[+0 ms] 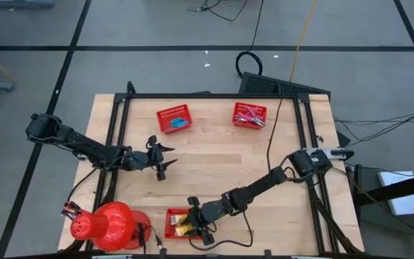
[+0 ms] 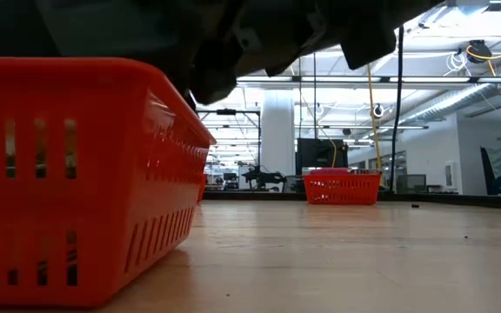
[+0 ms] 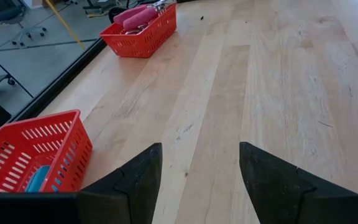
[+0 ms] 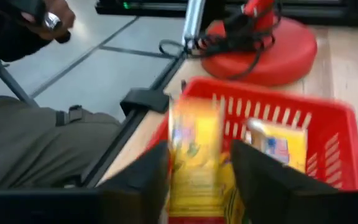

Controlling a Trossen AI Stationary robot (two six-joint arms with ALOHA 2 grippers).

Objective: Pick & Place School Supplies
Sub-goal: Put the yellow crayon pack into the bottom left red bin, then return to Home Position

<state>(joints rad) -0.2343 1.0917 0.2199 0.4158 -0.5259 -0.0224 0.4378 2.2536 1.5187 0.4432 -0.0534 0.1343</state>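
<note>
R gripper [image 4: 194, 180] hangs over the near red basket [image 4: 334, 130], a yellow packet [image 4: 194, 155] between its fingers w/ gaps either side, grip not clear. Another packet lies in that basket. L gripper [image 3: 197, 180] spread, empty, over bare surface [image 3: 278, 74].

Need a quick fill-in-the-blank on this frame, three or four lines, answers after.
1. The right end effector hangs over the near basket, which holds ____ packets.
2. The left end effector hangs over bare ____, fingers apart.
3. The far right basket holds ____-handled tools.
4. The far left basket holds a light ____ item.

Answers: yellow; table; pink; blue
</note>
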